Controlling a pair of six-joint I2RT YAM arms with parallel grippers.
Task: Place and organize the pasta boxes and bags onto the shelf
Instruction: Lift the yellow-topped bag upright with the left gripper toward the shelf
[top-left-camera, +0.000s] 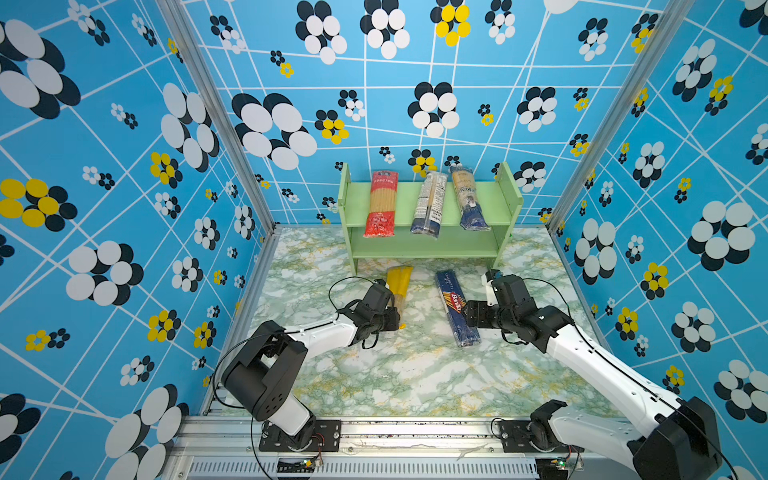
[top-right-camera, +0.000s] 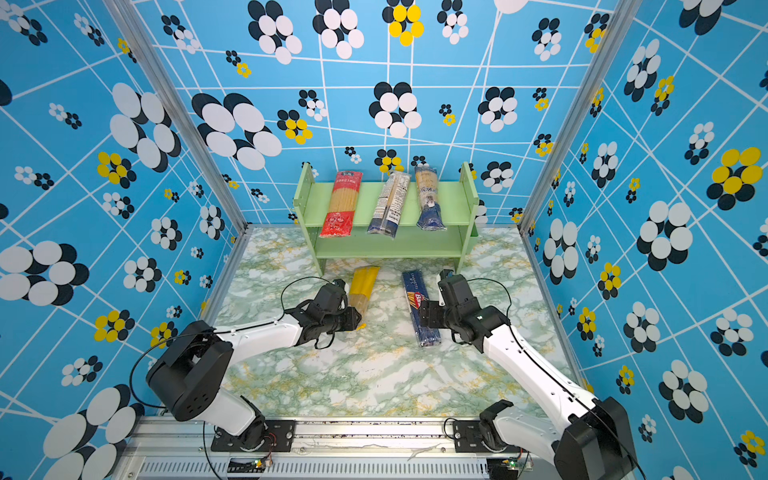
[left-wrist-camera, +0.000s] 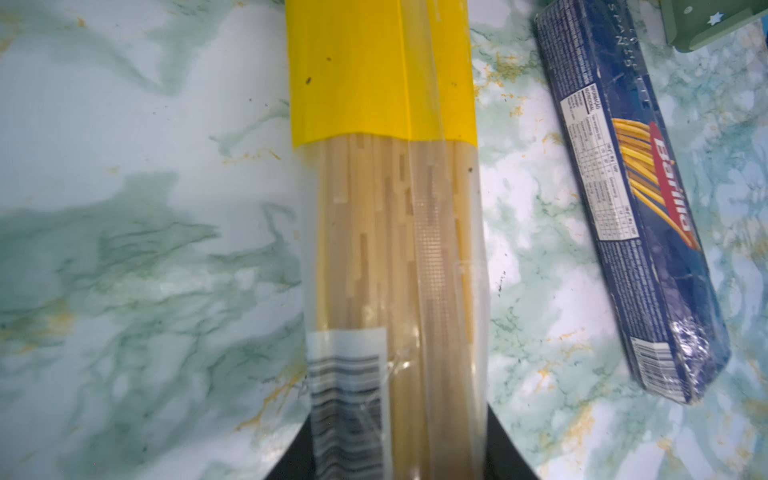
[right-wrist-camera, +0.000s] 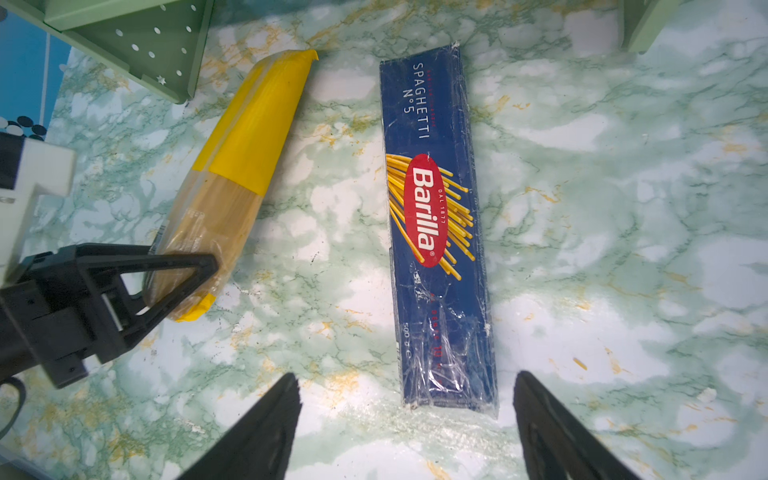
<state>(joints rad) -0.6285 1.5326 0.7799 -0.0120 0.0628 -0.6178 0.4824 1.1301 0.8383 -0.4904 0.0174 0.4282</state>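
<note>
A plain yellow barcoded bag (top-left-camera: 400, 282) (top-right-camera: 364, 283) is just coming up off the marble table in front of the shelf. My left gripper (top-left-camera: 397, 318) (left-wrist-camera: 399, 457) is shut on its near end, and one of its fingers (right-wrist-camera: 183, 270) crosses the bag (right-wrist-camera: 243, 166). The bag (left-wrist-camera: 386, 208) runs straight out from between the jaws. To its right lies the dark blue Barilla box (top-left-camera: 455, 309) (top-right-camera: 420, 309) (right-wrist-camera: 436, 232) (left-wrist-camera: 640, 208). My right gripper (top-left-camera: 468, 316) (right-wrist-camera: 409, 432) stands open over the box's near end, without touching it.
The pale-green shelf (top-left-camera: 428, 249) (top-right-camera: 390, 247) stands at the back. Its top tier holds a red-ended bag (top-left-camera: 380, 203) and two blue-and-yellow bags (top-left-camera: 430, 205) (top-left-camera: 469, 199), all lying front to back. Its lower tier holds nothing. Patterned walls close in three sides.
</note>
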